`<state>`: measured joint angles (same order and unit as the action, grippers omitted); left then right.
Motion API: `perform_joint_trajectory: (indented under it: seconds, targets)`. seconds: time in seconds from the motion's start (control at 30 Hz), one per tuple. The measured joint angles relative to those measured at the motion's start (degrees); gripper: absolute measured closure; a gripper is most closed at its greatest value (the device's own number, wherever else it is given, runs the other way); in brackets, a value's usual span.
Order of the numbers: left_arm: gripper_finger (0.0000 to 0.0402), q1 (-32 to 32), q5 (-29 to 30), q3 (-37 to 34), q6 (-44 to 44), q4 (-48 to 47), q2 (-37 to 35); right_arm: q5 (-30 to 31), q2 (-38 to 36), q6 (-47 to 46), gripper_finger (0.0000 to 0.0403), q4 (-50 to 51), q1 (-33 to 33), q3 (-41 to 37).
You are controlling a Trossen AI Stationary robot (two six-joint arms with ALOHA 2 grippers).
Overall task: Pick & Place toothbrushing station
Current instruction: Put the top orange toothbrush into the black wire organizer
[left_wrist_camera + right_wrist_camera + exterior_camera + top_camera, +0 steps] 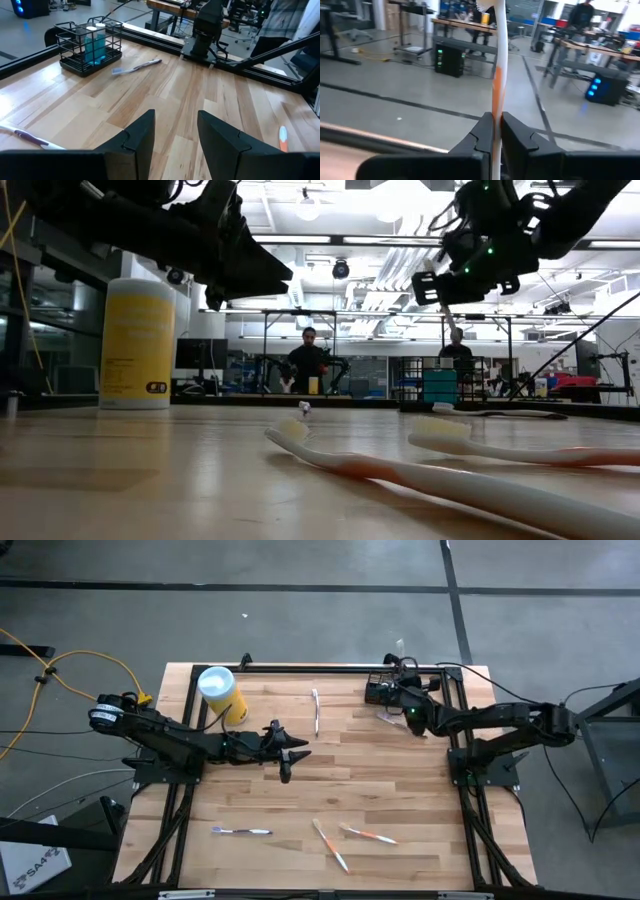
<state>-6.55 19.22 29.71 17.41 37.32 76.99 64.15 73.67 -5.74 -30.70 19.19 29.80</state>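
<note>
The toothbrushing station, a black wire basket (90,47) with two teal bottles inside, stands at the table's far right (378,692). My right gripper (497,120) is above it, near the far edge (393,665), and is shut on a white-and-orange toothbrush (498,65). My left gripper (175,135) hovers open over the table's middle (288,753) with nothing between its fingers. A white toothbrush (136,66) lies flat on the table beside the basket. My right gripper pinches the toothbrush's handle at its orange middle part (496,97) between the two fingers. The fingers come in about level, pointing toward the table's far edge, and lie across the handle. The brush stands upright, its head (490,6) up, lifted clear of the table.
A yellow canister with a white lid (222,692) stands at the far left. One toothbrush (316,710) lies mid-table, and three more (240,831) (330,845) (368,834) lie near the front edge. A black rail (300,668) runs along the far edge. People stand in the room beyond.
</note>
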Motion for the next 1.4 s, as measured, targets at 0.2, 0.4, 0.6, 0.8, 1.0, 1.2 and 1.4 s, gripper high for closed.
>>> perform_joint_trajectory:
  seconds: [0.2, 0.4, 0.6, 0.8, 1.0, 1.2, 1.4]
  targets:
    - [0.026, 0.0, 0.0, 0.0, 0.0, -0.02, 0.0, -4.44, 0.0, -0.45, 0.0387, -0.01, 5.61, 0.0]
    - [0.026, 0.0, 0.0, 0.0, 0.0, -0.04, 0.0, -7.5, 0.0, -1.51, 0.0387, 0.0, 9.61, 0.0]
    - [0.026, 0.0, 0.0, 0.0, 0.0, -0.04, 0.0, -8.2, 0.0, -1.51, 0.0387, -8.66, 11.68, -4.49]
    - [0.026, -0.01, 0.0, 0.0, 0.0, -0.04, 0.0, -10.35, 0.0, -0.46, 0.0388, -27.85, 13.01, -14.47]
    - [0.026, -0.02, 0.01, 0.0, -0.01, -0.02, -0.01, -14.17, 0.0, -0.22, 0.0392, -38.64, 14.72, -21.55]
    - [0.026, -0.02, 0.02, 0.0, -0.01, -0.02, 0.0, -18.6, 0.0, 1.39, 0.0392, -43.14, 15.44, -22.38]
    - [0.026, 0.0, 0.02, 0.0, -0.02, 0.02, 0.0, -21.25, 0.0, 3.33, 0.0393, -45.97, 15.79, -22.36]
